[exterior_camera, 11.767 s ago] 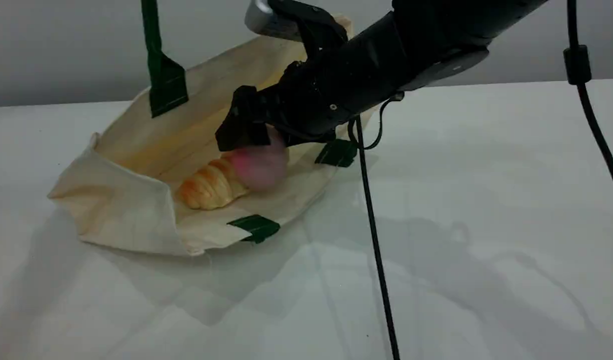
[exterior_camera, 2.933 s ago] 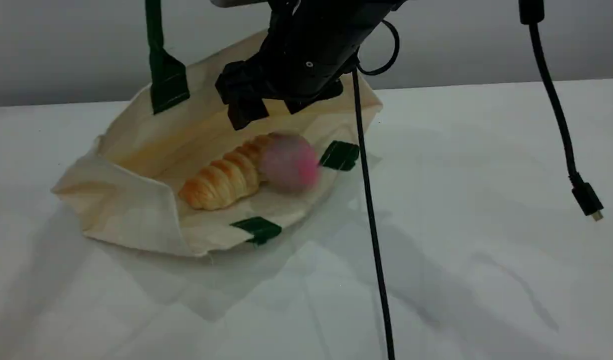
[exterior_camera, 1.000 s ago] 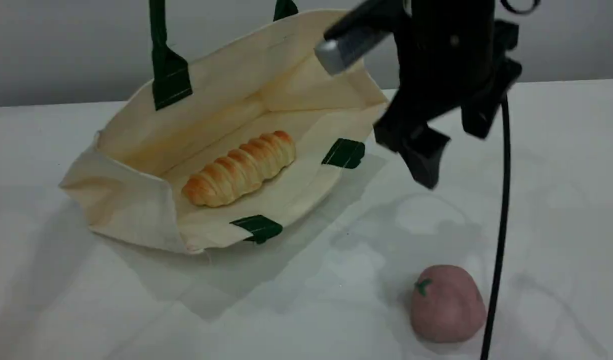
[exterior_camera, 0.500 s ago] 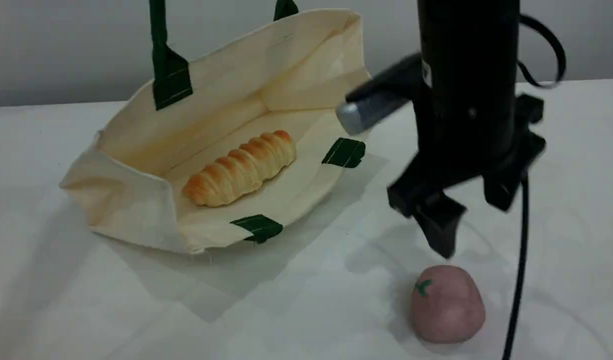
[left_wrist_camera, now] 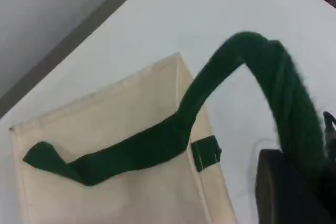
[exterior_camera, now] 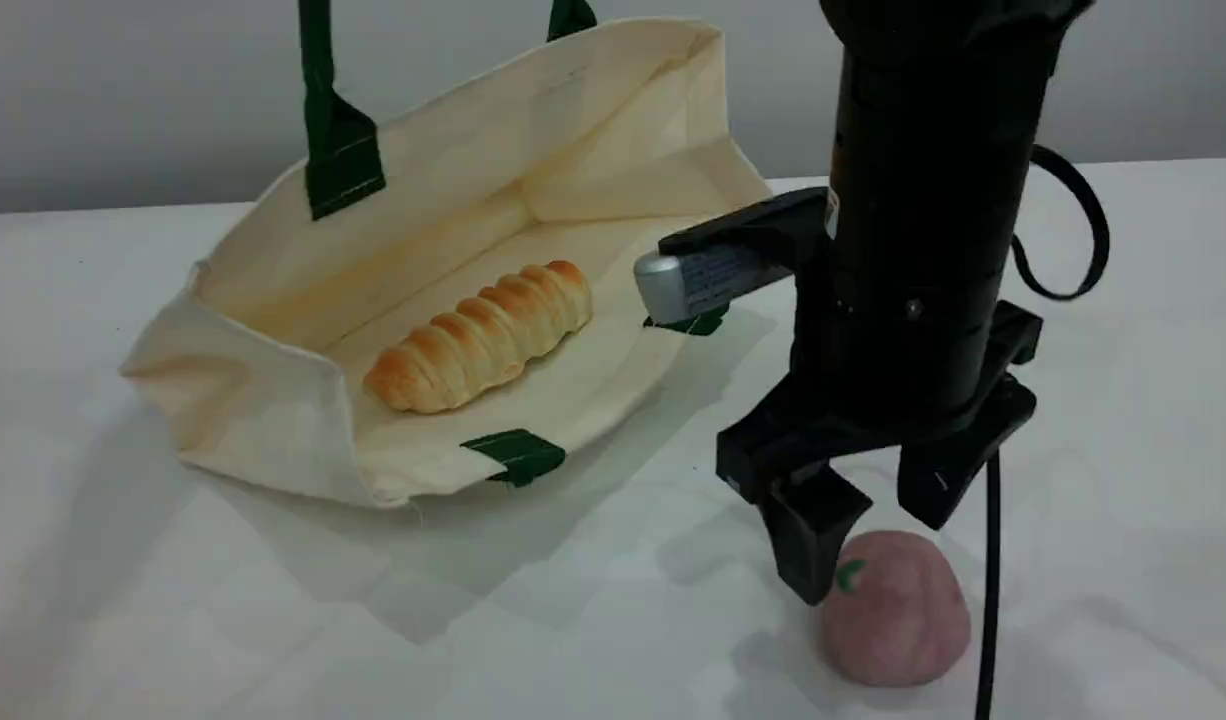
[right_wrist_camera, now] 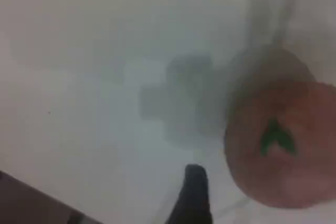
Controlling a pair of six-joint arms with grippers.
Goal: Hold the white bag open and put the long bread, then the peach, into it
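The white bag [exterior_camera: 273, 400] lies on its side at the left, its mouth held wide. Its green handle [exterior_camera: 318, 100] runs taut up out of the scene view. In the left wrist view that handle [left_wrist_camera: 247, 51] arcs from the bag [left_wrist_camera: 121, 114] into my left gripper, whose dark finger [left_wrist_camera: 281, 187] shows at the lower right, shut on it. The long bread [exterior_camera: 483, 335] rests inside the bag. The peach [exterior_camera: 898, 615] sits on the table at the front right, leaf up. My right gripper [exterior_camera: 871, 550] hangs open just over it, its fingers straddling its top. The right wrist view shows the peach [right_wrist_camera: 283, 140] beside one fingertip [right_wrist_camera: 194, 192].
A black cable [exterior_camera: 991, 600] hangs from the right arm just right of the peach. The arm's silver-ended camera block [exterior_camera: 693, 280] juts toward the bag's near rim. A grey wall stands behind the table.
The peach lay in the bag beside the bread earlier; it now rests on the table. Over the last second my right gripper came down and forward, open, to just above the peach.
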